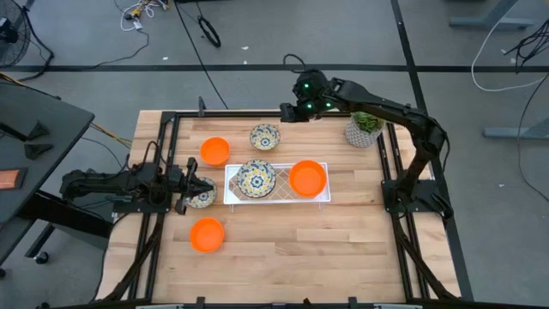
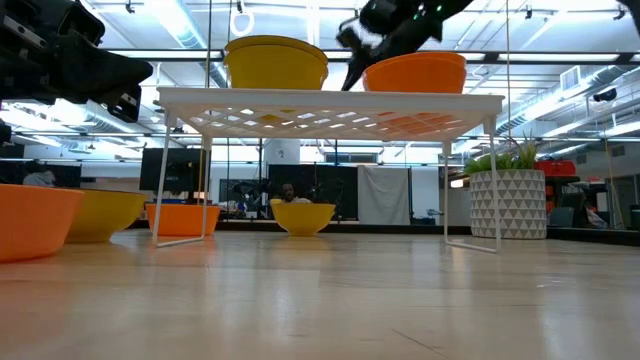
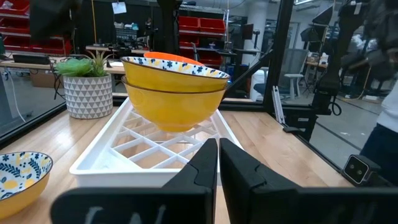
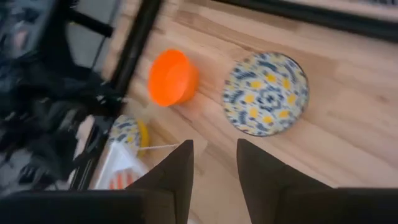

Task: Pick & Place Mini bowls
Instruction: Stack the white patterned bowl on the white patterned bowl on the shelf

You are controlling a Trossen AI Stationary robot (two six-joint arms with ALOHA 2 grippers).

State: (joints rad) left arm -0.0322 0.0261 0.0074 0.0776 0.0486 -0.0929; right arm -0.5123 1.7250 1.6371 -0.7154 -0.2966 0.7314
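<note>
Two stacked patterned bowls [image 1: 256, 178] and one orange bowl [image 1: 307, 178] already sit on the white lattice rack [image 1: 233, 196]. Left on the pale wooden worktop [image 1: 283, 240]: two glossy orange bowls, two floral ones. The left tool [image 1: 190, 186], pinched closed and empty, rests beside one; the right tool [image 1: 287, 110] hovers open near another.

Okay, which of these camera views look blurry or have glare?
Right wrist view: smeared throughout, the floral bowl and orange bowl soft-edged. Low view: bright ceiling strip lights glare behind the white rack, and the near tabletop is out of focus. Left wrist view: sharp on the stacked bowls. High view: evenly lit.
</note>
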